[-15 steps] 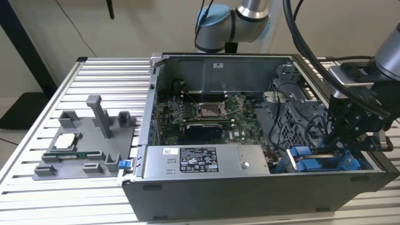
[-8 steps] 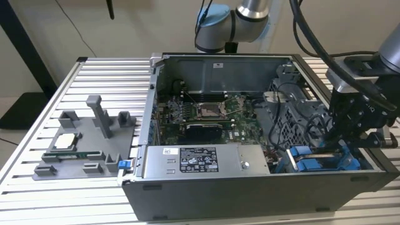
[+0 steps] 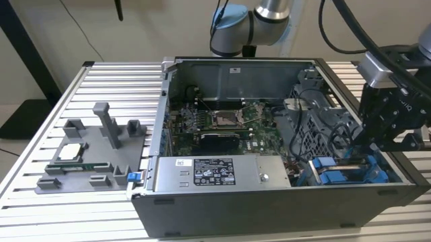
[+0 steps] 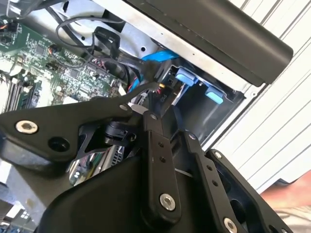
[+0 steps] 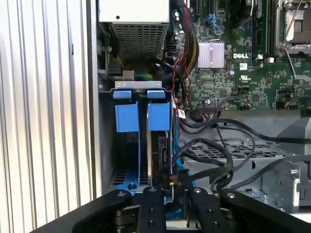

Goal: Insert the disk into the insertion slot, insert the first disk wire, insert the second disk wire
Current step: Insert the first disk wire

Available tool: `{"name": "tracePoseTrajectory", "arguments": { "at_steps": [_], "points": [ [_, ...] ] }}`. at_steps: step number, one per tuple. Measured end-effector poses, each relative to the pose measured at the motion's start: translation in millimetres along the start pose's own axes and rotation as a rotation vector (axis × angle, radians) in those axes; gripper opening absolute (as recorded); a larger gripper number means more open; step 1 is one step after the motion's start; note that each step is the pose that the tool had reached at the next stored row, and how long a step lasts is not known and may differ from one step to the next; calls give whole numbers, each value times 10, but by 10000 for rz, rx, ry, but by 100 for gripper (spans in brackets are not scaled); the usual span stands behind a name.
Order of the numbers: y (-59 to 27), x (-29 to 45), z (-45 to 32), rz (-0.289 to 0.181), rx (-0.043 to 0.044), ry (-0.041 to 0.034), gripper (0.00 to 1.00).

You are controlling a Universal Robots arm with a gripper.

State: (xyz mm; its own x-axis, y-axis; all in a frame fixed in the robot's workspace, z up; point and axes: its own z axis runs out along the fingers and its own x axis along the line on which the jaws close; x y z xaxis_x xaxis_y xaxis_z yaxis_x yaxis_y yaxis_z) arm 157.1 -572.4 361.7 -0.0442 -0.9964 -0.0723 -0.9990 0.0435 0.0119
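The disk (image 5: 163,150) stands on edge in the insertion slot of the drive bay, its blue carrier tab (image 5: 159,116) beside a second blue tab (image 5: 129,116). In the exterior view the blue carriers (image 3: 343,174) sit at the case's near corner on the exterior view's right. My gripper (image 3: 367,148) reaches down into that bay. In both wrist views its fingers are open at a small disk wire connector (image 5: 171,182) with red and yellow leads, at the disk's end. The gripper (image 4: 160,94) tip sits just before the blue tabs (image 4: 187,77). A blue cable (image 5: 176,208) runs under the fingers.
The open computer case (image 3: 269,206) lies on a slatted aluminium table (image 3: 108,70). A grey labelled power supply box (image 3: 215,174) lies beside the bay. Loose black cables (image 5: 214,160) cross a metal cage beside the motherboard (image 3: 222,121). A grey fixture plate (image 3: 88,156) with parts sits on the exterior view's left.
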Motion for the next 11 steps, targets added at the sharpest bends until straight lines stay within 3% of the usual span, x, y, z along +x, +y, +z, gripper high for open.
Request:
{"name": "tracePoseTrajectory", "arguments": {
  "at_steps": [7, 11],
  "points": [
    [12, -35, -76, 1, 0, 0, 100],
    [14, -35, -77, 1, 0, -2, 100]
  ]
}}
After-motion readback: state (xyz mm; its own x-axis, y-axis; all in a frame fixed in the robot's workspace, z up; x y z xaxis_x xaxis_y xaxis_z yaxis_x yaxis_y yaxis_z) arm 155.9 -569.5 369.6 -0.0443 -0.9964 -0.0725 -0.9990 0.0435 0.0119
